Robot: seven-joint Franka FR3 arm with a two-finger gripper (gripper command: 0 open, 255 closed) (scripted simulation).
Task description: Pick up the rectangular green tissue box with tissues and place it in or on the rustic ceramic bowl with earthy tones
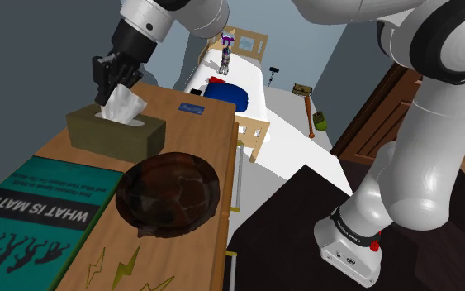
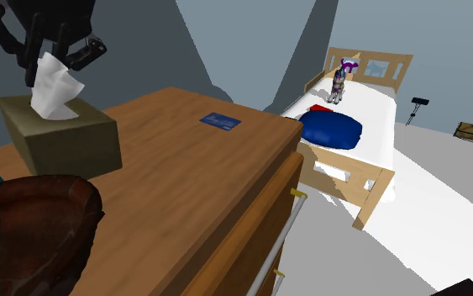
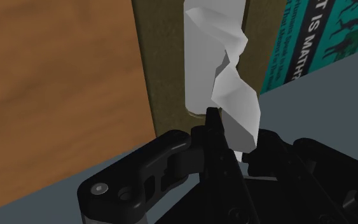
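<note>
On dresser [image 1: 197,140], hovered with gripper at tissue [image 1: 125,106] atop box [image 1: 115,132], grip impossible to tell; had not yet lifted box resting just beyond bowl [image 1: 168,194].

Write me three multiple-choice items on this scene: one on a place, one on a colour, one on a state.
1. The gripper hangs over: A the teal book; B the tissue box; C the bed.
2. The tissue box is: A red; B white; C olive green.
3. The bowl is: A empty; B full of tissues; C upside down.
Answers: 1 B, it is at the white tissue sticking up from the box. 2 C, its top and sides show olive green. 3 A, its dark brown inside lies bare.
</note>
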